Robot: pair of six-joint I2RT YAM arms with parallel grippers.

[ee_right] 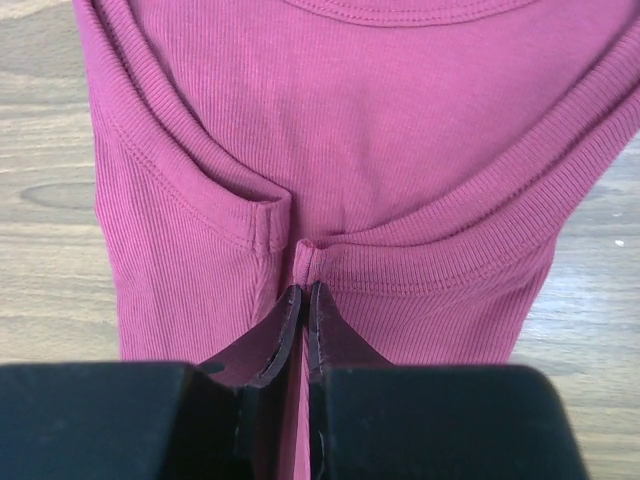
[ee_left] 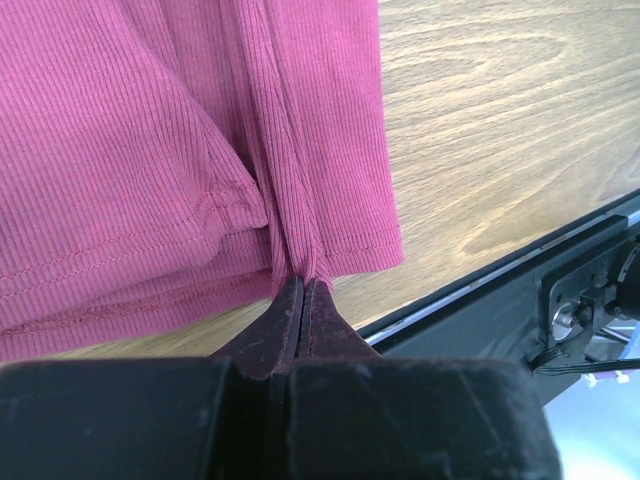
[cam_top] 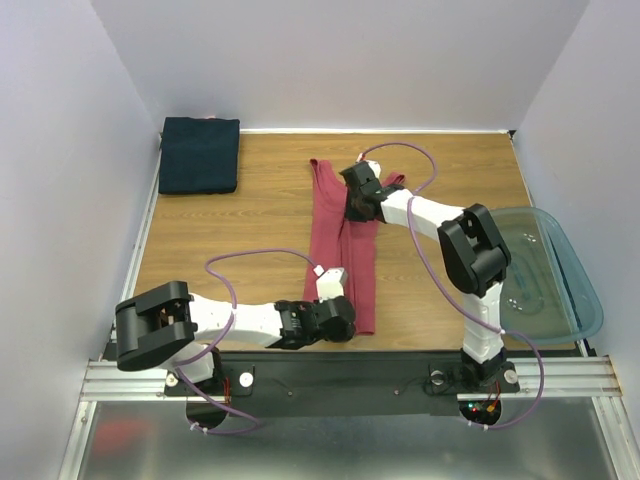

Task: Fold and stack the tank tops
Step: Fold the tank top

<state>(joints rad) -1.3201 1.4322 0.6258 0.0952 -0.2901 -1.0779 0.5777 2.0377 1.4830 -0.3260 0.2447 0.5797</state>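
At the far left corner of the worktop point(cam_top: 240, 240) the navy tank top point(cam_top: 199, 155) lies as a flat folded rectangle, well apart from both arms. To its right, about the middle of the worktop, the rose-red tank top point(cam_top: 340, 250) lies in a long narrow strip doubled along its length. It runs from the far side, where its shoulder straps show, to the near edge, where its hem ends. At that near end the left fingers point(cam_top: 345, 318) meet the cloth. In the left wrist view the left fingers point(ee_left: 298, 305) are pressed tight together with no gap, pinching a ridge of the ribbed cloth point(ee_left: 150, 150) just at the stitched hem. Folds of cloth bunch to the left of the pinch, and bare wood and the dark rail of the worktop's near edge show to the right. Farther off, at the strap end, the right fingers point(cam_top: 354, 208) come in from the right. In the right wrist view the right fingers point(ee_right: 294, 310) are likewise closed narrow on the top point(ee_right: 350, 130), gripping it where two banded edges meet, with the scooped neckline curving beyond them. The cloth here lies flat on the wood in layers. At the far right a translucent blue-green tub point(cam_top: 560, 290) sits at the worktop's right edge, just beside the right arm and apart from both tops.
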